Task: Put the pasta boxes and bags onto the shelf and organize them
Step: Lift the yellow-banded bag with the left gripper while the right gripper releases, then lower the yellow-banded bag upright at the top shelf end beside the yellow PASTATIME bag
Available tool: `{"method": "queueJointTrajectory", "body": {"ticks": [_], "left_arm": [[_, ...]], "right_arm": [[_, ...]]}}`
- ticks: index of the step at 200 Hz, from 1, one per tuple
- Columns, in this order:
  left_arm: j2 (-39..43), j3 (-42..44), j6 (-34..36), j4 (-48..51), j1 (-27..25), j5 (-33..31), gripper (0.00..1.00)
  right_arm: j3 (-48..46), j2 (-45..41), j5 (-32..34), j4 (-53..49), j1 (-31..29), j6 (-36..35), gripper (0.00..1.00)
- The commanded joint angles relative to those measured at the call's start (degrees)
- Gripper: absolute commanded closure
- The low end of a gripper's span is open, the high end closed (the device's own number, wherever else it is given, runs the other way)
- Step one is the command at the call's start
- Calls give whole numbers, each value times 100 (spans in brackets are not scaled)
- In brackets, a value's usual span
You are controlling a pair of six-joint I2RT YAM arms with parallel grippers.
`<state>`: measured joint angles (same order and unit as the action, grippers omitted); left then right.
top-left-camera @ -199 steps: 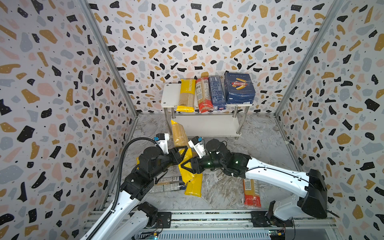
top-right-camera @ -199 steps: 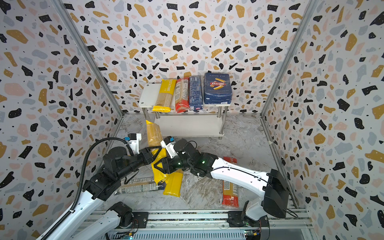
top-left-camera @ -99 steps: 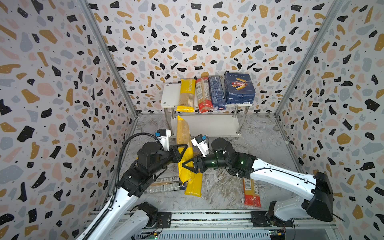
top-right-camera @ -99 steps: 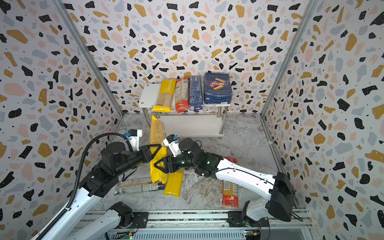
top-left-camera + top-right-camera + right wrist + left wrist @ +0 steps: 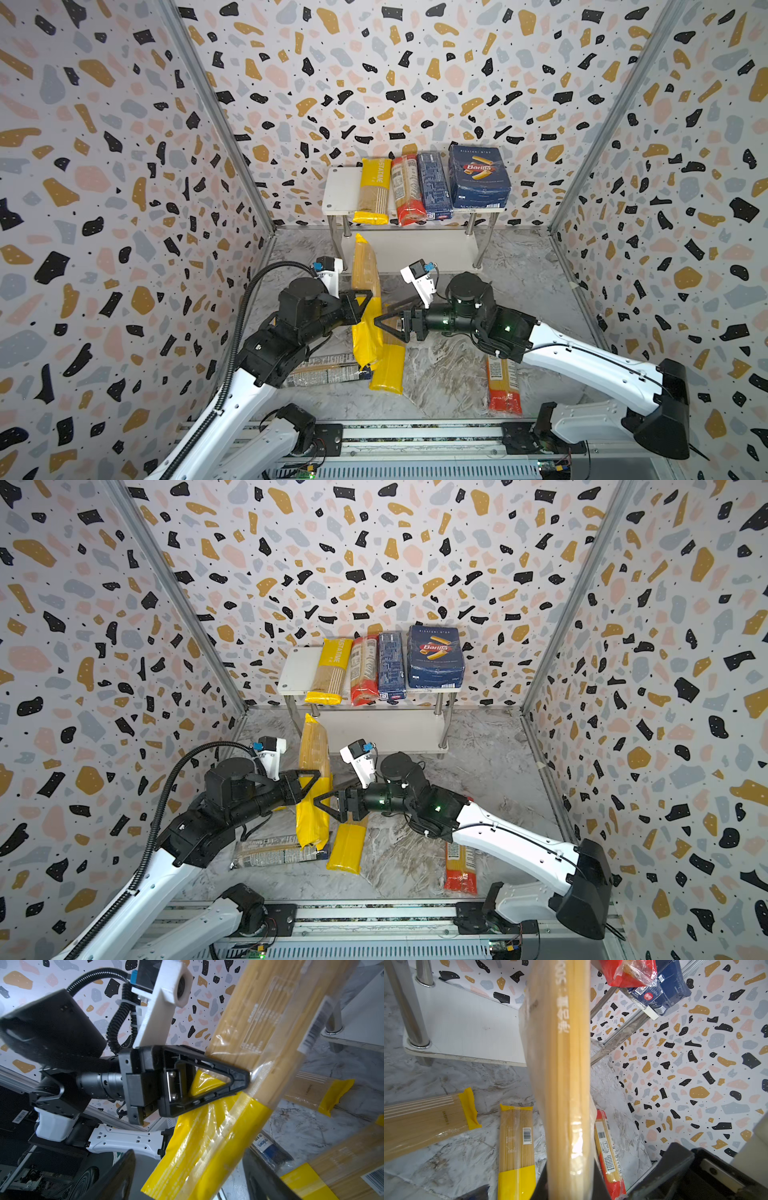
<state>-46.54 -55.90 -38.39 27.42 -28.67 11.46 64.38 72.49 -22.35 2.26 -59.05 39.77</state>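
**A:** Entry one: the left hand (image 5: 367, 300)?
**B:** It is clenching the held yellow bag (image 5: 365, 270) around its middle. The bag is standing nearly upright at the centre of the frame, and its upper end is showing in front of the shelf (image 5: 338, 192).

**A:** Entry two: the right hand (image 5: 379, 322)?
**B:** Released. Its fingers (image 5: 120, 1178) are standing wide apart with the held bag's yellow lower end passing between them. I cannot tell whether they are touching it.

**A:** The shelf's top board?
**B:** At the upper centre of the frame it is carrying four items, lying side by side. From left to right:
- shelf yellow bag (image 5: 372, 189)
- shelf red-ended bag (image 5: 405, 189)
- narrow blue box (image 5: 434, 185)
- wide blue box (image 5: 478, 176)

**A:** And the table (image 5: 449, 374)?
**B:** Four bags are lying flat on it:
- The table yellow bag (image 5: 388, 368) is lying below centre, partly behind the held one.
- The blue-ended bag (image 5: 328, 372) is lying at the lower left, running under the left arm.
- The table red-ended bag (image 5: 503, 384) is lying at the lower right, partly under the right arm.
- Another yellow bag is lying mostly hidden under the left arm.
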Motion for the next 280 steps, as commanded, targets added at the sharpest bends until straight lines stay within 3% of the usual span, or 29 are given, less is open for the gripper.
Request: {"method": "queueJointTrajectory", "body": {"ticks": [1, 91, 161, 202, 237, 280], "left_arm": [[67, -670, 321, -584, 101, 1, 100], [-661, -2507, 1175, 746, 644, -41, 100], [-2604, -5184, 1855, 1364, 1011, -194, 100], [-3817, -6676, 1774, 1426, 1774, 214, 100], [-4691, -7687, 1463, 1229, 2523, 986, 100], [-5520, -8183, 1071, 731, 3001, 1761, 100]], "right_arm": [[-132, -242, -33, 57, 95, -48, 19], [-708, -986, -190, -189, 685, 5, 18], [-924, -1327, -555, -370, 1330, -35, 18], [-1037, -1512, -929, -498, 1919, -87, 18], [-1216, -1562, -1240, -524, 2313, -98, 19], [-1479, -1587, -1472, -524, 2683, -105, 19]]}}
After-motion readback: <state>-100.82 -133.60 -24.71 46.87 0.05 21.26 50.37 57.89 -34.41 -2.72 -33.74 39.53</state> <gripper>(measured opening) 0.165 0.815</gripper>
